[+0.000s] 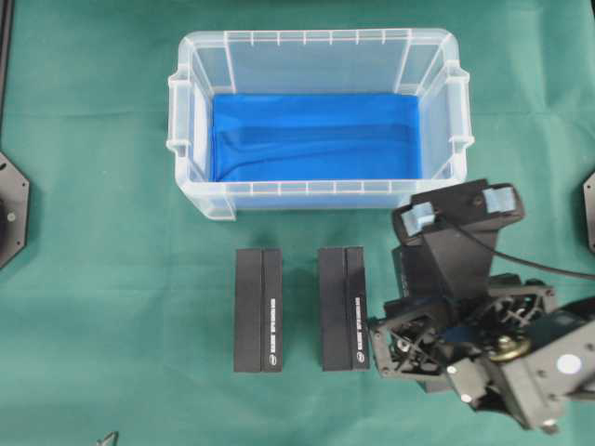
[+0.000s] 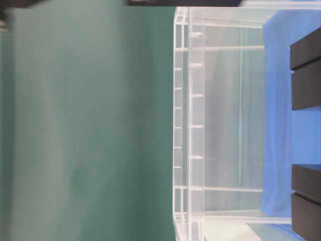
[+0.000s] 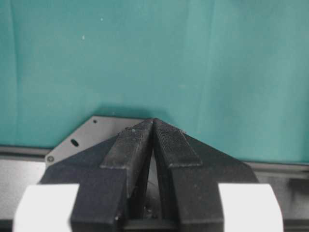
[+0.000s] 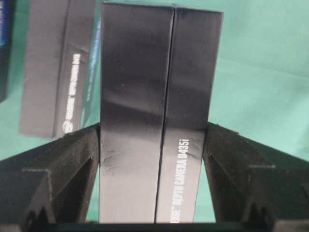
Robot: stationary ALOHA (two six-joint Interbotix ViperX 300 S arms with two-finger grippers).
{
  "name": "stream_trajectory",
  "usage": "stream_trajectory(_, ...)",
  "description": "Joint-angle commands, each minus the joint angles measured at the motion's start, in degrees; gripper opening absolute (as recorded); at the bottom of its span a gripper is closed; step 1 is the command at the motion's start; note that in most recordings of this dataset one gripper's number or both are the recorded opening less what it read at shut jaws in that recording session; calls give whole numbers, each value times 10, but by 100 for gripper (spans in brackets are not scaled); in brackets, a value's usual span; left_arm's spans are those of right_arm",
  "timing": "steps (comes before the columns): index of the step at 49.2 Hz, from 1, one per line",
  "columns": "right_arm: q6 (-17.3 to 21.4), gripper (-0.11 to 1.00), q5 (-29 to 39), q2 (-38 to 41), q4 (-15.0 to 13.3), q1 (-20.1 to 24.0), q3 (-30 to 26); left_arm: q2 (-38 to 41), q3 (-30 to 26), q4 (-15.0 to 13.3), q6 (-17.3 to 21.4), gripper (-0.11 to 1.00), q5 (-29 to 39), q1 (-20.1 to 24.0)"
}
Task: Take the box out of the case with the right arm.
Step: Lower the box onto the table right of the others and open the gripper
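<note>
Right hand (image 4: pixel 153 159) seemingly clamped around upright box (image 4: pixel 159 111).

Overhead cam looks straight down on the table (image 1: pixel 112 307), with the case (image 1: pixel 316 200) and two black boxes (image 1: pixel 257 309) in frame. Table-level cam is rotated sideways, close against the case wall (image 2: pixel 220 125), sharing case and boxes (image 2: pixel 306 70) with overhead. Left wrist cam faces bare table past its fingers (image 3: pixel 133 145); right wrist cam sits tight on one box (image 4: pixel 159 121).

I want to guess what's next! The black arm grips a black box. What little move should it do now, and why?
Probably lower it to the cloth. The right gripper hugs the black box, which is still up above the green cloth, and the case holds only its blue lining.
</note>
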Motion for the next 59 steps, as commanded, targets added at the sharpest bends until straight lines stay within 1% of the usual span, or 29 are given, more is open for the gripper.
stream_trajectory(1, 9, 67, -26, -8, 4, -3, 18, 4, -5, 2, -1, 2, -2, 1)
stream_trajectory(11, 41, 67, -112, -8, 23, -6, 101, 5, -5, 2, 0, 2, -3, 1)
stream_trajectory(15, 57, 67, -163, -7, 27, -8, 134, 5, -5, 2, 0, 2, -4, 1)
stream_trajectory(19, 69, 67, -204, -8, 30, -10, 157, 5, -5, 2, 0, 2, -3, 1)
stream_trajectory(24, 81, 67, -235, -7, 39, -10, 178, 5, -5, 2, 0, 2, -3, 1)
stream_trajectory(29, 88, 67, -243, -6, 50, -10, 186, 5, -5, 2, 0, 2, -3, 1)
stream_trajectory(45, 89, 67, -243, -7, 49, -16, 185, 5, -4, 2, 0, 2, -3, 1)
stream_trajectory(46, 88, 69, -243, -7, 49, -17, 185, 4, -5, 2, 0, 2, -3, 1)
stream_trajectory(50, 88, 85, -243, -7, 48, -17, 185, 5, -5, 2, 0, 2, -4, 1)
stream_trajectory(52, 89, 90, -243, -7, 47, -17, 185, 4, -5, 2, 0, 2, -3, 1)
stream_trajectory(55, 89, 92, -243, -7, 45, -18, 185, 4, -5, 2, 0, 2, -3, 1)
stream_trajectory(59, 89, 90, -243, -7, 45, -18, 185, 4, -4, 2, 1, 2, -3, 1)
